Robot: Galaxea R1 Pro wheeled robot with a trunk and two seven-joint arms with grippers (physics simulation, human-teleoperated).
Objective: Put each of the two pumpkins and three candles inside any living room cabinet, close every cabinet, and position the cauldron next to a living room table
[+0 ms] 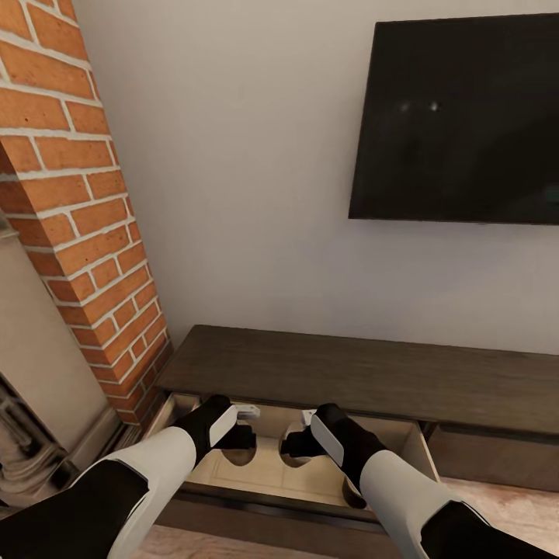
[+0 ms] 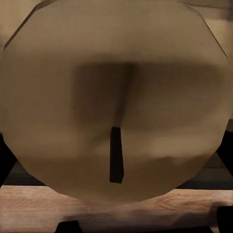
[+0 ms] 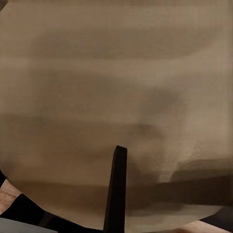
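Tan candles fill both wrist cams, L claw [image 1: 247, 425] & R claw [image 1: 299, 432] apparently clamped on them over the open cabinet [image 1: 349, 373] drawer for stowing.

Room setting, seen from the head view. A plain off-white wall [image 1: 248, 194] fills the background, evenly lit, with no strong shadows. A flat black television screen [image 1: 462, 116] hangs on it at upper right, showing two faint specks of reflected light. At left, a column of orange-red brick [image 1: 78, 217] with pale mortar joints runs diagonally down to the floor; beside it, at the left edge, stands a grey-beige stone fireplace surround [image 1: 39, 365] with a carved darker detail low down. A strip of pale wood-toned floor [image 1: 512, 505] shows at lower right, against the foot of the wall furniture.
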